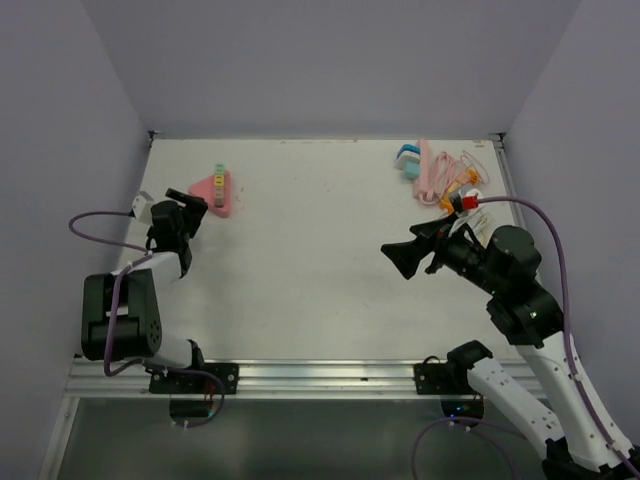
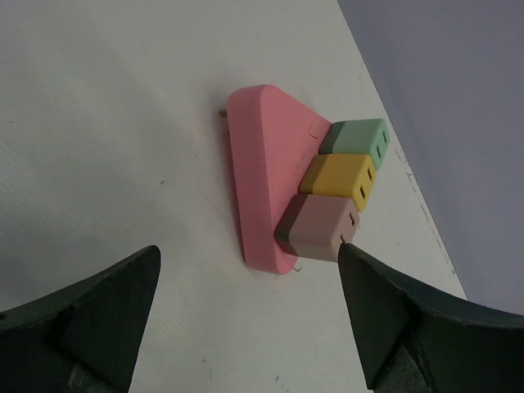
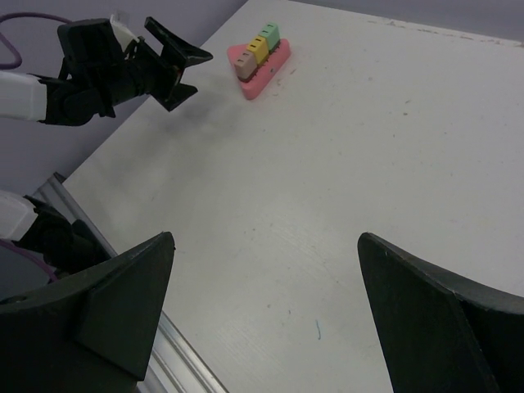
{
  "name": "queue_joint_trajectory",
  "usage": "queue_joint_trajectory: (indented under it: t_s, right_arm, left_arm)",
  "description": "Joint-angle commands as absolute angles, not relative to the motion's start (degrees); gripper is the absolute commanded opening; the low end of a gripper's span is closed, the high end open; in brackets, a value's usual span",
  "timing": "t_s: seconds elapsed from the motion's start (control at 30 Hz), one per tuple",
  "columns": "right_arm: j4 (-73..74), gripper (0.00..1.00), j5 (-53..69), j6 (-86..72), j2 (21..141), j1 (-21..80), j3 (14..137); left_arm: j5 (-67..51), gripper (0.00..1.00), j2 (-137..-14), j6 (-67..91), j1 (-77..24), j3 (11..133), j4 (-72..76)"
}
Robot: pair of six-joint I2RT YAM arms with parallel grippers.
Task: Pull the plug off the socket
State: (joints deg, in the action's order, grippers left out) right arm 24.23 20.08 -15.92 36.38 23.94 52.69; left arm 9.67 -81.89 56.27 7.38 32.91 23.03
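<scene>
Socket, pink triangle, with green, yellow, mauve plugs

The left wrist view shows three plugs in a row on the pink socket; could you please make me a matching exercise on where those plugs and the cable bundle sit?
Things:
1. green plug
2. yellow plug
3. mauve plug
4. cable bundle

Places:
A. middle of the row
B. far right corner of the table
C. row end nearest the left hand
D. row end farthest from the left hand

Pairs: 1-D, 2-A, 3-C, 4-B.
</scene>
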Motion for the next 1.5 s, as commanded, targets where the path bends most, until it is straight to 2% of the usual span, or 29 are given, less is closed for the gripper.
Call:
queue_joint_trajectory:
  t_s: [0.0, 0.37, 0.93, 1.03, 1.33, 1.37, 1.47]
  right_arm:
    - [23.82, 0.99, 19.69, -14.59, 37.61, 24.26, 52.65]
    - [23.12, 0.99, 20.21, -14.41, 39.99, 24.26, 52.38]
    - [23.12, 0.99, 20.83, -14.33, 42.01, 24.26, 53.09]
    - [23.29, 0.99, 21.00, -14.41, 42.54, 24.26, 53.26]
    - [23.20, 0.99, 21.80, -14.50, 43.33, 24.26, 53.26]
    - [23.20, 0.99, 21.71, -14.50, 43.24, 24.34, 53.17]
    - [23.12, 0.99, 21.97, -14.50, 43.07, 24.26, 52.65]
  left_arm:
    - [8.27, 0.93, -87.60, 57.13, 8.79, 34.18, 36.12]
    - [2.29, 0.90, -105.63, 60.20, 8.96, 42.27, 45.70]
    - [0.97, 0.77, -115.48, 63.72, 10.02, 46.05, 50.80]
    - [0.26, 0.74, -116.45, 63.54, 10.28, 46.06, 51.77]
    - [-5.53, 0.52, -116.46, 61.79, 11.07, 42.37, 59.50]
    - [-6.67, 0.46, -116.19, 61.61, 11.07, 42.02, 60.02]
    - [-8.17, 0.43, -114.96, 61.17, 11.07, 39.91, 62.22]
